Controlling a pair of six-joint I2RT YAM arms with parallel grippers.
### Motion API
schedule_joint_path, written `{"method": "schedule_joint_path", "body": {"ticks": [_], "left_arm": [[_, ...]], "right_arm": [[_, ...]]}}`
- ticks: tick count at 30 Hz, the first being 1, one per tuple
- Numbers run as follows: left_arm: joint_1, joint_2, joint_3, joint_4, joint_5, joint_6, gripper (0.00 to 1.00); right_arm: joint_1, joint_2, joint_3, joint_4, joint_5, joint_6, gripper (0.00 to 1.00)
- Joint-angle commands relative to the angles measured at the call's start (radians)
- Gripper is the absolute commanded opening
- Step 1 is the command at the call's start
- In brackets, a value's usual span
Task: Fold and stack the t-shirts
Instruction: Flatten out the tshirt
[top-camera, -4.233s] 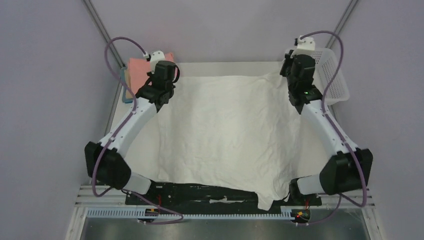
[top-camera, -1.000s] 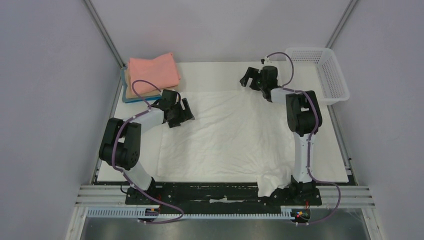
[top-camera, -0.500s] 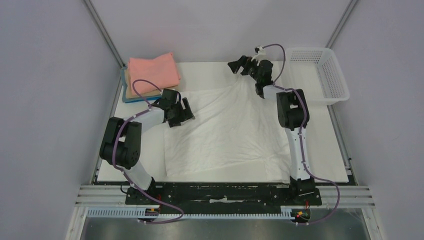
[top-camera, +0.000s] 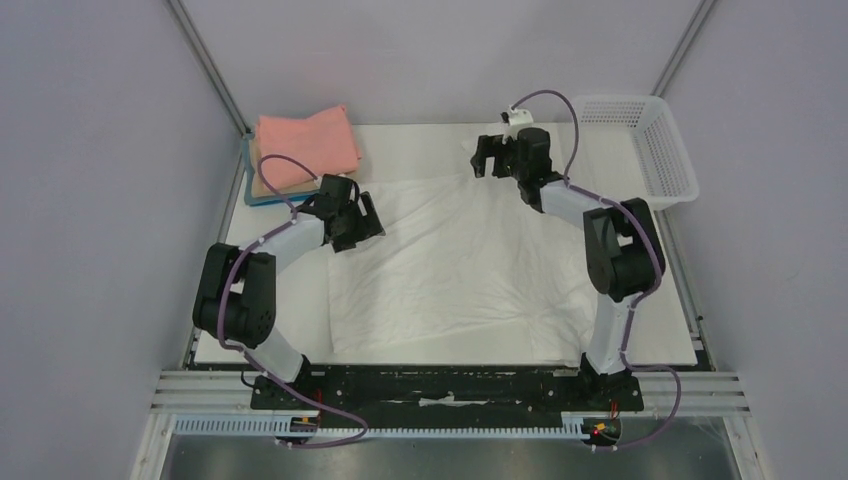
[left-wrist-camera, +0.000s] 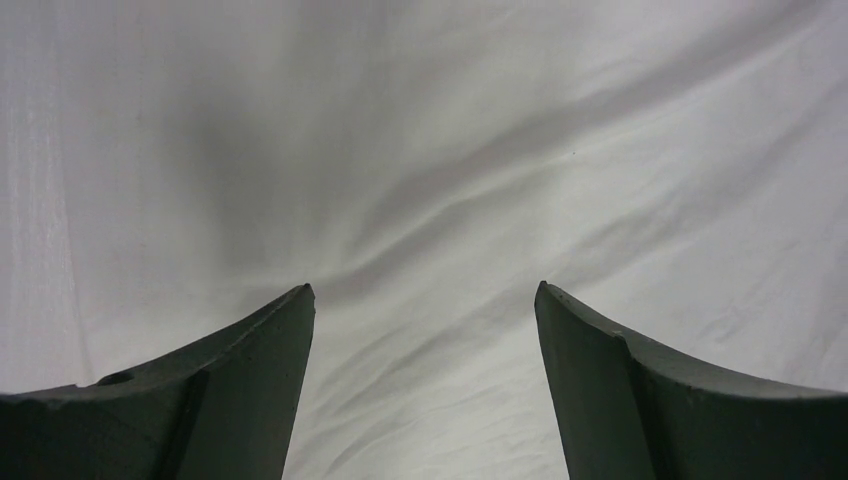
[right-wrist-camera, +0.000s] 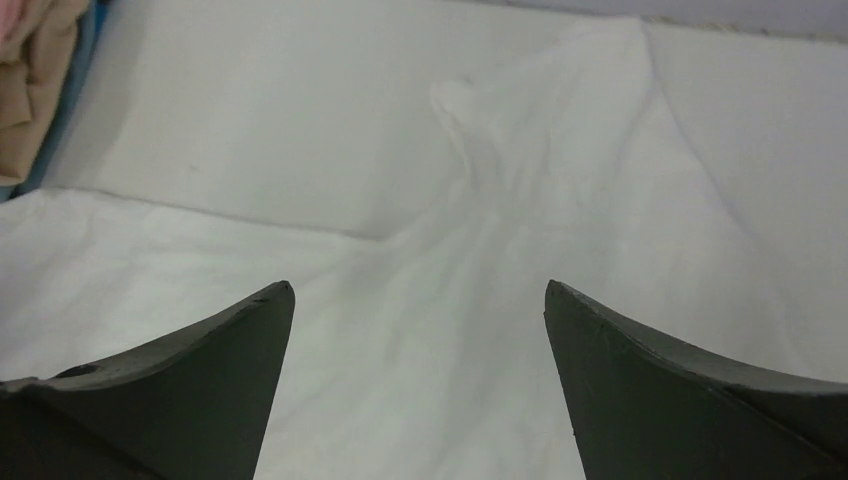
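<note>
Saw white t-shirt (top-camera: 450, 270) spread wrinkled on table (top-camera: 420, 140), pinched into a peak at far edge. Found left gripper (left-wrist-camera: 423, 290) and right gripper (right-wrist-camera: 418, 285) both agape over it, grasping nothing. Noted salmon-pink t-shirt (top-camera: 305, 145) folded at far-left corner.

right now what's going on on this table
Two robot arms are working on a white t-shirt spread across the table. The left gripper hovers open over the shirt's left side, and the right gripper is open at its far edge, where the cloth is pulled into a peak. Neither holds anything. A folded salmon-pink shirt lies on other folded ones at the far left corner, and a white mesh basket sits at the far right.
</note>
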Motion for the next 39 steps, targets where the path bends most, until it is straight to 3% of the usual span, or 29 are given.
{"method": "schedule_joint_path", "body": {"ticks": [1,4,11,20,27,29,34,39], "left_arm": [[0.003,-0.035,0.032,0.031,-0.044,0.008,0.87],[0.007,0.023,0.037,0.032,-0.041,-0.001,0.87],[0.029,0.153,0.081,0.025,-0.048,-0.032,0.87],[0.090,0.307,0.242,-0.038,-0.082,-0.038,0.87],[0.114,0.447,0.475,-0.146,-0.082,-0.023,0.87],[0.113,0.435,0.484,-0.148,-0.056,-0.021,0.87],[0.093,0.250,0.393,-0.166,-0.028,-0.015,0.87],[-0.045,-0.047,0.216,-0.203,-0.231,-0.003,0.87]], "right_arm": [[-0.016,-0.235,-0.272,-0.081,0.169,0.054,0.98],[-0.022,-0.308,-0.435,-0.095,0.204,0.082,0.98],[-0.028,-0.318,-0.577,-0.061,0.149,0.136,0.98],[-0.023,-0.229,-0.581,0.073,0.148,0.224,0.98],[-0.023,-0.226,-0.534,0.166,0.172,0.231,0.98],[-0.022,-0.285,-0.552,0.170,0.209,0.221,0.98],[-0.022,-0.616,-0.729,0.160,0.465,0.185,0.98],[-0.035,-0.932,-0.982,0.218,0.534,0.225,0.98]]}}
